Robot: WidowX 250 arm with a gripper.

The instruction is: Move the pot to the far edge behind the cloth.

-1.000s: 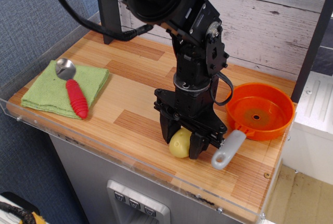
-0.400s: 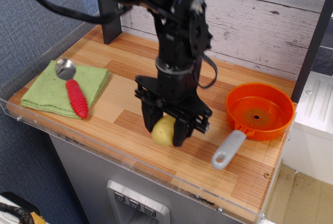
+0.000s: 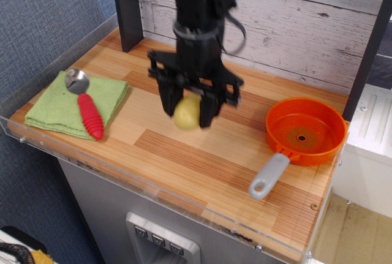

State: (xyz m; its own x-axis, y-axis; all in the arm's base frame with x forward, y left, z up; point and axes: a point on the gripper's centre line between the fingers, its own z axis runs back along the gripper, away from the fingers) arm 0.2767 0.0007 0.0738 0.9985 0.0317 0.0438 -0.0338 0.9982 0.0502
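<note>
The potato [image 3: 187,113], a small pale-yellow egg-shaped object, hangs in the air between the black fingers of my gripper [image 3: 187,116]. The gripper is shut on it and holds it above the middle of the wooden table, slightly blurred by motion. The light-green folded cloth [image 3: 67,106] lies at the left end of the table, well to the left of the gripper. A spoon with a red handle [image 3: 89,115] lies on the cloth.
An orange pan [image 3: 305,130] with a grey handle [image 3: 267,177] sits at the right. A dark post [image 3: 128,8] stands at the back left against the whitewashed plank wall. A clear plastic rim [image 3: 153,187] runs along the table's front edge.
The gripper has lifted the potato off the table near the front and carried it up, left and toward the back. The pan, cloth and spoon have not moved.
</note>
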